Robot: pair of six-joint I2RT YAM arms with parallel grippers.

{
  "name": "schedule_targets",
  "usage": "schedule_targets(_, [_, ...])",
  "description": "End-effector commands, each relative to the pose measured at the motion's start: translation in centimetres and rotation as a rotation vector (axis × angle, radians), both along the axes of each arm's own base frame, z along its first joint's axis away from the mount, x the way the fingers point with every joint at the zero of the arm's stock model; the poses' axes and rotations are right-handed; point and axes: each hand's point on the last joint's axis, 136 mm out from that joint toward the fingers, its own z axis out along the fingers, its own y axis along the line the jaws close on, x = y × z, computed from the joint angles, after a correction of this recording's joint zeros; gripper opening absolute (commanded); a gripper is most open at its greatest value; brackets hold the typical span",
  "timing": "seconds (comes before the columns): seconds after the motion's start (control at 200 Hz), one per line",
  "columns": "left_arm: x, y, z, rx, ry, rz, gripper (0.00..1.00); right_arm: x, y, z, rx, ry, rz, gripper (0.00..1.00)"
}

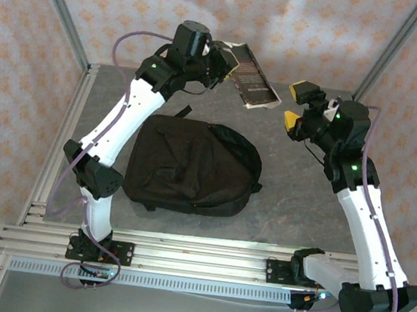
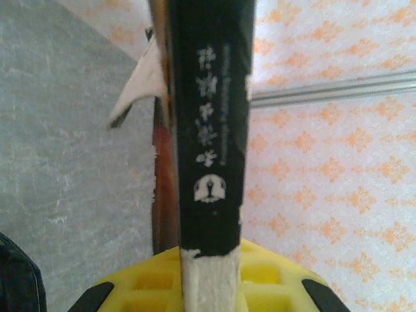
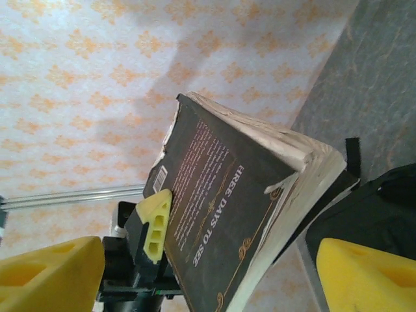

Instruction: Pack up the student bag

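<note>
Black fabric, the student bag (image 1: 191,171) lies flat on the table (image 1: 295,197), at six o'clock from the left gripper (image 1: 222,57), whose fingers clamp a dark book (image 1: 252,78). At the bag's two o'clock, the right gripper (image 1: 297,106) gapes, holding nothing. The bag's contents are hidden.

The surface (image 1: 296,189) is a grey, mottled slab with pale scuffs, edged on the left and near sides by aluminium rail (image 1: 203,258). One thing lies on it: the student bag (image 1: 184,168) – flat, black, left of centre, rounded top to the right – a short strap (image 1: 183,112) poking out behind.
</note>
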Motion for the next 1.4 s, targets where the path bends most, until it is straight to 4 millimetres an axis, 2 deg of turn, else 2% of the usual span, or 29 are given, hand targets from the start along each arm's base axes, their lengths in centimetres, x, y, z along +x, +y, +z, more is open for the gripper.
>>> schedule_targets(0.0, [-2.1,2.5,7.9,-0.045,-0.187,0.077,0.0,-1.0,0.2,1.8,0.063,-0.033,0.001,0.87])
schedule_targets(0.175, [-2.1,3.3,9.4,-0.055,-0.214,0.136,0.0,-1.4,2.0,3.6,0.18,-0.057,0.037,0.93])
schedule_targets(0.305, [-1.8,2.9,9.8,-0.092,-0.213,0.149,0.0,-1.2,3.6,4.4,0.226,-0.065,0.056,0.95])
schedule_targets(0.631, [-2.5,0.4,9.7,-0.122,-0.2,0.105,0.0,2.3,5.6,4.9,0.276,-0.106,0.021,0.96])
schedule_targets(0.671, [-2.8,-0.1,9.4,-0.121,-0.188,0.091,0.0,2.5,5.5,5.4,0.277,-0.13,0.017,0.96])
schedule_targets(0.711, [-3.1,-0.5,9.0,-0.11,-0.178,0.079,0.0,3.7,6.0,4.6,0.259,-0.114,0.014,0.95])
schedule_targets(0.836, [-4.3,-1.2,8.2,-0.093,-0.169,0.058,0.0,4.9,6.3,4.1,0.197,-0.119,0.008,0.79])
schedule_targets(0.891, [-4.6,-1.2,7.6,-0.092,-0.153,0.053,0.0,5.2,6.4,4.1,0.157,-0.134,0.009,0.64])
schedule_targets(0.986, [-5.0,-1.0,6.6,-0.072,-0.133,0.053,0.0,5.3,6.7,4.0,0.089,-0.143,0.028,0.31])
schedule_targets(1.116, [-5.2,-1.1,5.6,-0.079,-0.114,0.046,0.0,5.3,6.6,3.6,0.028,-0.148,0.035,0.03])
schedule_targets(1.151, [-5.2,-1.1,5.5,-0.081,-0.111,0.043,0.0,5.4,6.6,3.4,0.019,-0.146,0.035,0.0])
schedule_targets(1.236, [-5.3,-1.3,5.3,-0.077,-0.103,0.033,0.01,5.4,6.8,3.3,0.01,-0.148,0.045,0.0])
schedule_targets(1.396, [-5.8,-0.9,4.9,-0.039,-0.099,0.022,0.4,5.4,6.9,3.5,-0.021,-0.175,0.067,0.0])
